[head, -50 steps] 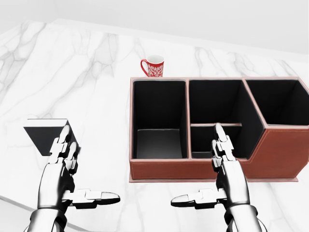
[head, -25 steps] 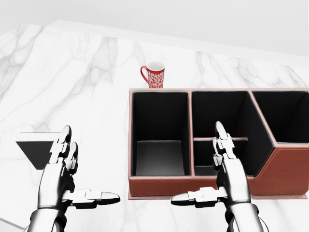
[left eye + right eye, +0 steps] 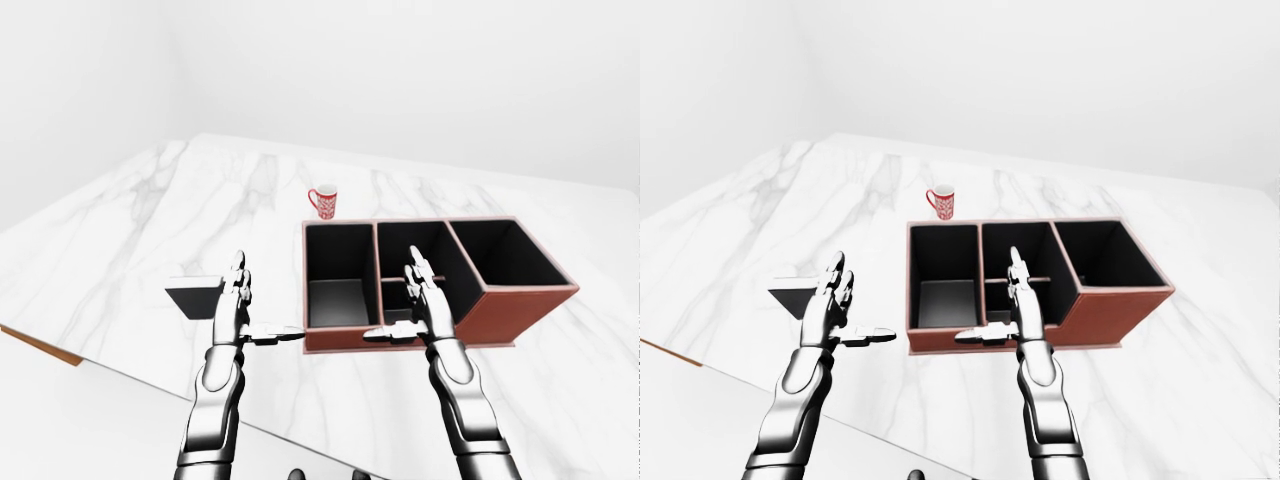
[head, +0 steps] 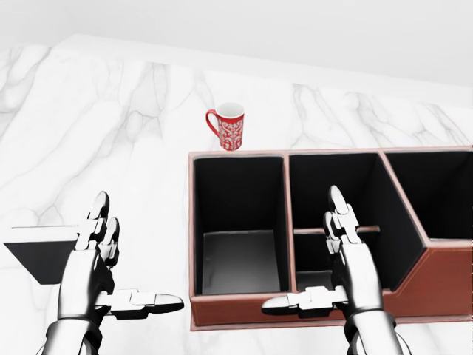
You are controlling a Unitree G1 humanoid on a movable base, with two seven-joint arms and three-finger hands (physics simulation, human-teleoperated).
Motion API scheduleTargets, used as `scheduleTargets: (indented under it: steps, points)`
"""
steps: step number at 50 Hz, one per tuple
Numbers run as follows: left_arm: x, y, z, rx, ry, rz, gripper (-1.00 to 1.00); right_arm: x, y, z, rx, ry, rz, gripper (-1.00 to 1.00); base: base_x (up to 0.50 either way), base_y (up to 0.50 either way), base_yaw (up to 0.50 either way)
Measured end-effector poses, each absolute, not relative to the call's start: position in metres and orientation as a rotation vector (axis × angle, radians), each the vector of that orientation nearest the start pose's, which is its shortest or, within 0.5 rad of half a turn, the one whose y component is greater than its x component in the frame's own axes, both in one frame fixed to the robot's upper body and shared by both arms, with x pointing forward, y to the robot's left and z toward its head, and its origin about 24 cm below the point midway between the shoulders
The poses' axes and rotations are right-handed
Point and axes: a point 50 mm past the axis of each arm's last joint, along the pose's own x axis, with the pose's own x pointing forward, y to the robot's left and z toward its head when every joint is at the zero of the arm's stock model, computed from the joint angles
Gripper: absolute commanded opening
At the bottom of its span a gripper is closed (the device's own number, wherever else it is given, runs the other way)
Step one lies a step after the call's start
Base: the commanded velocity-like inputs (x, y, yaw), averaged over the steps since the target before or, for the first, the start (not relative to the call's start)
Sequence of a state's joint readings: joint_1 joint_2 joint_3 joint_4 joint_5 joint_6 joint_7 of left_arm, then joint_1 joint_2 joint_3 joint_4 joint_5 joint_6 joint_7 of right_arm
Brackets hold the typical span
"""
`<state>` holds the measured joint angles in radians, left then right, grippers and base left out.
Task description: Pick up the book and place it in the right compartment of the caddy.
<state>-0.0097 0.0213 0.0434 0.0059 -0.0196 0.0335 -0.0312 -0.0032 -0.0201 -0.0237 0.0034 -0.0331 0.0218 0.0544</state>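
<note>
The dark book [image 4: 37,255] stands upright on the white marble table at the left edge of the head view. My left hand [image 4: 137,255] is open and empty, its fingers standing just right of the book and overlapping its right corner. The brown caddy [image 4: 236,309] with black compartments fills the right half. Its right compartment [image 4: 436,196] is cut off by the view's right edge and shows whole in the left-eye view [image 3: 510,255]. My right hand [image 4: 303,251] is open and empty, held before the caddy's divided middle compartment.
A red and white mug [image 4: 229,126] stands on the table just above the caddy's left compartment. The table's near edge [image 3: 45,345] runs diagonally across the bottom left of the left-eye view. White walls stand behind the table.
The whole picture has shifted: the camera has moved. The caddy and mug sit lower and larger in the head view, the book lower and further left. Both hands keep their pose.
</note>
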Motion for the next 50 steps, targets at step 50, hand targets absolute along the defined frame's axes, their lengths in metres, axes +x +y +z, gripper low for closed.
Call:
scheduleTargets:
  steps: [50]
  points:
    - [0.247, 0.163, 0.068, 0.119, -0.157, -0.019, 1.00, 0.248, -0.154, 0.040, -0.075, 0.001, 0.038, 1.00, 0.00, 0.00, 0.00]
